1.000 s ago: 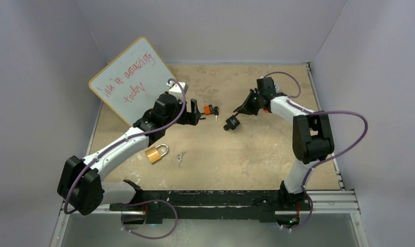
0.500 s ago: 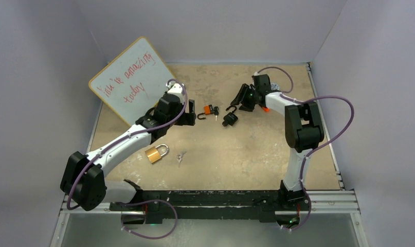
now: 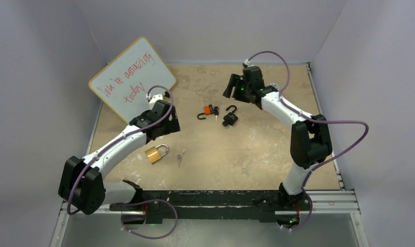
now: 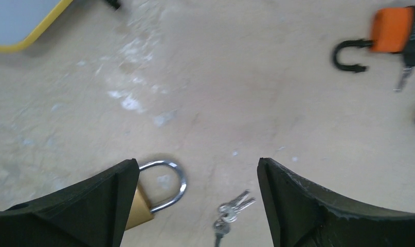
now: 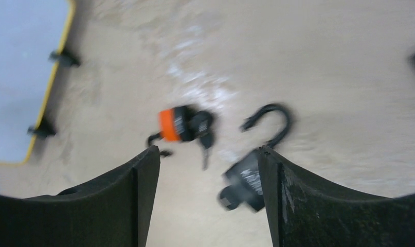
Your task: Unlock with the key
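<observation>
The left gripper [image 4: 195, 170] and right gripper [image 5: 209, 154] both hang spread and empty: the orange padlock [image 3: 209, 109] and black padlock [image 3: 230, 119] lie open on the tabletop [image 3: 256, 149], leaving 1 apparently shut brass padlock [image 3: 155, 153] with keys [image 3: 181, 156] just beside it.

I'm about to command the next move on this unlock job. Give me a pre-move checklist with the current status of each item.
1. The left gripper is open and empty: ok.
2. The right gripper is open and empty: ok.
3. The brass padlock is unlocked: not ok, its shackle is shut.
4. The keys are free to pick up: ok, they lie beside the brass padlock, apart from it and uncovered.
5. These keys fit the brass padlock: cannot tell.
6. The orange padlock and black padlock are opened: ok, both shackles are swung open.
</observation>
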Robot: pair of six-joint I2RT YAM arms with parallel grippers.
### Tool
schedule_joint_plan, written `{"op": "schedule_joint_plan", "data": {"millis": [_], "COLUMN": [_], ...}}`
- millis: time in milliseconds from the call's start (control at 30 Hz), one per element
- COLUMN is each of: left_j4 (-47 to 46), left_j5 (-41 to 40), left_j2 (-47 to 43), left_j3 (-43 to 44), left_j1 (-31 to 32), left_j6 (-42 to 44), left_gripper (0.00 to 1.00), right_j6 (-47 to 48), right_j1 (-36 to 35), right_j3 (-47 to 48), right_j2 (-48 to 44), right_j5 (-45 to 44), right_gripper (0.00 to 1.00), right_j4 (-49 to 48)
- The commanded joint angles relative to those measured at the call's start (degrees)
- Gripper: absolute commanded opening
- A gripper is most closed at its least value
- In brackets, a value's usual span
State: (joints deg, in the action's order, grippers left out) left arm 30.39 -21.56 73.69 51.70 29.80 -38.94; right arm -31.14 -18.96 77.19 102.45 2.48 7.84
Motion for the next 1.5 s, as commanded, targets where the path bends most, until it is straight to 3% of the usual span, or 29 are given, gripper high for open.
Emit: {"op": "schedule_joint_plan", "data": {"millis": [0,267,433,600,967,1233,1467], "left_j4": [7.8,-4.1,-6.8,-5.1,6.5,10.6,9.2], "left_j5": [-3.1,9.5,14.6,19.4,14.5,8.5,4.1], "left_j2": [-3.1,-0.2,6.2,6.7,4.1,-3.2,-3.6], "left_j3": [-3.4,-7.2,-7.9,-9.8,-11.4,-13.5,-12.7], "left_j1": [-4.4,-18.3,-19.1,-19.2,-19.2,-19.2,-19.4], "left_j6": [-4.9,8.5,10.3,9.3,2.5,-4.9,-5.2], "left_gripper": [0.89,0.89,0.86,0.79,0.74,0.82,0.89], "right_j6": [-0.3,-3.4,-1.6,0.8,2.9,2.7,0.3], "right_j1": [-9.6,-22.9,-27.6,-31.5,-41.5,-46.4,-47.2], "right_j3": [-1.4,-4.8,-3.0,-0.7,2.7,5.5,7.9], "right_j2": [-1.5,0.9,3.2,6.0,9.4,13.3,17.4], "right_j5": [2.9,6.8,5.0,3.9,-5.1,-12.3,-19.3], "right_gripper": [0.7,0.68,0.72,0.75,0.76,0.76,0.75], "right_j4": [1.8,1.5,7.2,12.5,13.4,12.2,12.9]}}
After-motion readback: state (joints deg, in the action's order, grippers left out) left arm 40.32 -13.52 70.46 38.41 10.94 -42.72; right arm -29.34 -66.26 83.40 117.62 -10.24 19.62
